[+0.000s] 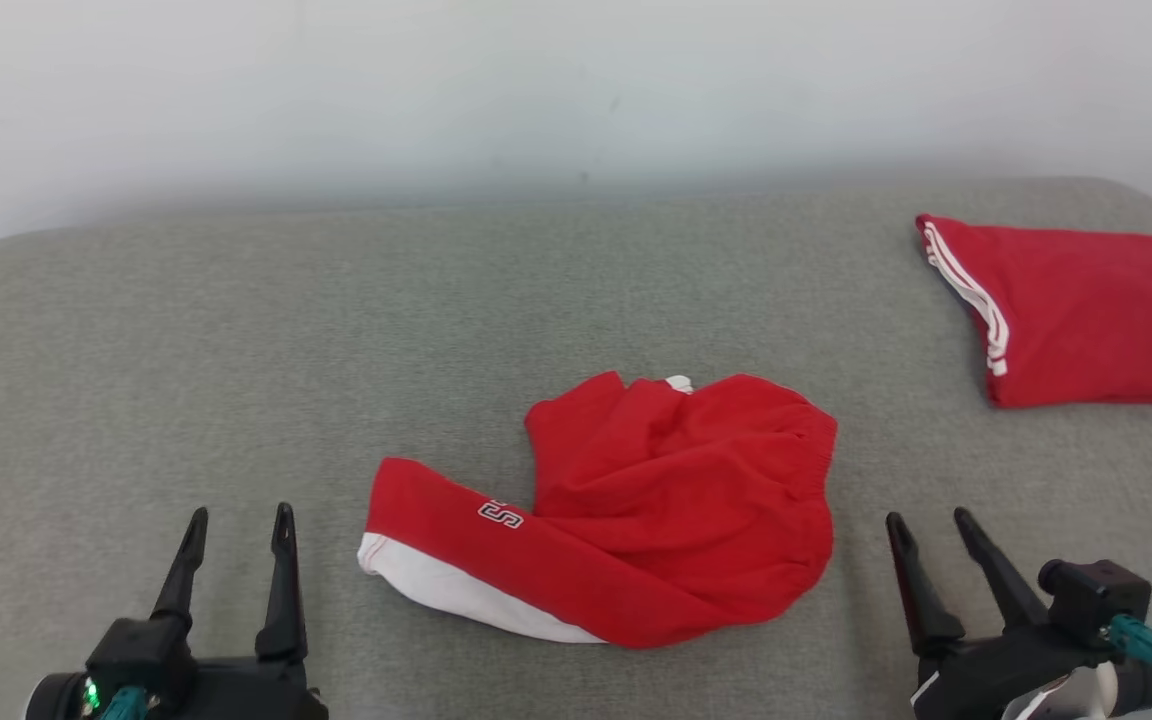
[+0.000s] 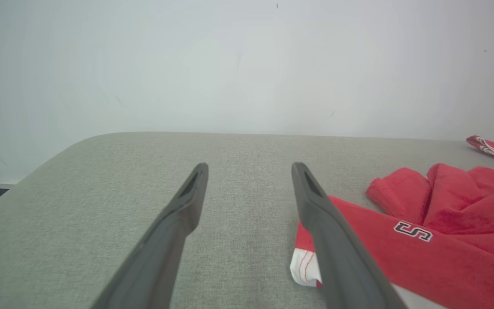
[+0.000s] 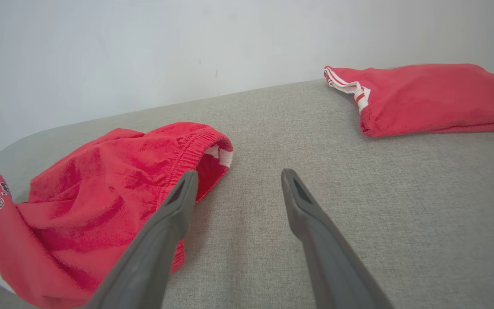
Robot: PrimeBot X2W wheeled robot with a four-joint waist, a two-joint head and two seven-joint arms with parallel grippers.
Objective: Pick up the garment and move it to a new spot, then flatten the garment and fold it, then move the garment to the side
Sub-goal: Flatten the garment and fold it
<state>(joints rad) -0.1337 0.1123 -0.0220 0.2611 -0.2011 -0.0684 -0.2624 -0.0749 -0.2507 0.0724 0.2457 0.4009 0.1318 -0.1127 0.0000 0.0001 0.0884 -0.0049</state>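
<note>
Head view. The garment (image 1: 626,510), red shorts with a white hem and a small letter mark, is lying bunched at the middle of the grey padded surface (image 1: 186,330), between the two grippers. The left gripper (image 1: 241,512) is sitting low at the near left with its fingers spread and nothing between them. The right gripper (image 1: 928,516) is sitting at the near right, also spread and empty. Both are standing apart from the cloth. A folded red piece (image 1: 1076,310) with white stripes is lying at the far right, well apart from the garment.

Judgement: the garment is not flat, so flattening and folding are lying ahead. Whether the move to a new spot is done, I cannot tell. The next move is calling for a grip on the waistband end with the right gripper alone.

Left wrist view. This one is showing the leg end close up: the white hem band with red stitching, and the letter mark. The inner finger is overlapping the hem in the picture, but I cannot tell contact from here.

Right wrist view. This one is showing the gathered elastic waistband gaping open, with a white label inside. The head view is not showing that label.
</note>
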